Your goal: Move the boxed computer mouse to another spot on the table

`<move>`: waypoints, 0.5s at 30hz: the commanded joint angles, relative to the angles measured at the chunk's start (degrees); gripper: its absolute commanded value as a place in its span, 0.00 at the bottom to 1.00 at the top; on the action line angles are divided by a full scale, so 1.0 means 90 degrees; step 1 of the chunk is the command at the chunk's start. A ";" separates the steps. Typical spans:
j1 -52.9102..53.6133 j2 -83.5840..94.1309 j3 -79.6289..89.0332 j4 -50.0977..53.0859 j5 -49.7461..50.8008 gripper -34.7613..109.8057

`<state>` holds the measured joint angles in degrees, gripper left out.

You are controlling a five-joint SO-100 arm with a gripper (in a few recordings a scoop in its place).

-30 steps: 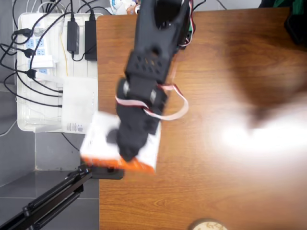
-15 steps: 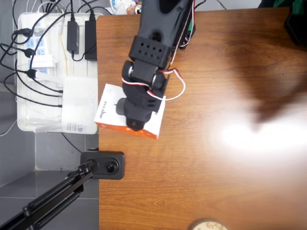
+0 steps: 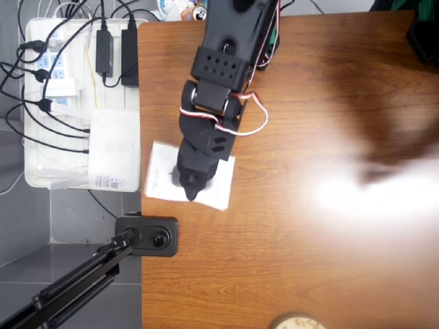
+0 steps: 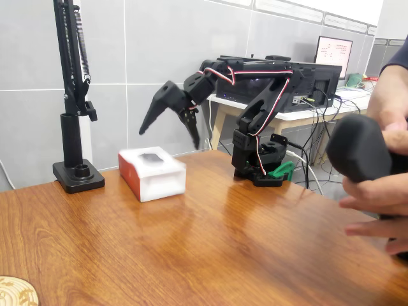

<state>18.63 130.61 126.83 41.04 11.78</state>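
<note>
— Where is the mouse box (image 4: 152, 173)?
— Flat on the tabletop (image 4: 210, 248) near its edge, at seven o'clock from the arm's base in the fixed view.
— And the hand (image 4: 171, 131)?
— Above the box at about one o'clock, fingers spread wide, holding nothing, clear of the box.
</note>
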 commanded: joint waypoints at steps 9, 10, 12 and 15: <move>0.0117 0.0771 -0.0244 -0.1074 0.1475 0.24; 0.0127 0.0928 -0.0225 -0.1406 0.1885 0.24; 0.0137 0.1318 0.0195 -0.2646 0.2344 0.24; 0.0156 0.1875 0.0859 -0.4385 0.2861 0.24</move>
<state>19.34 143.00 132.36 14.77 33.57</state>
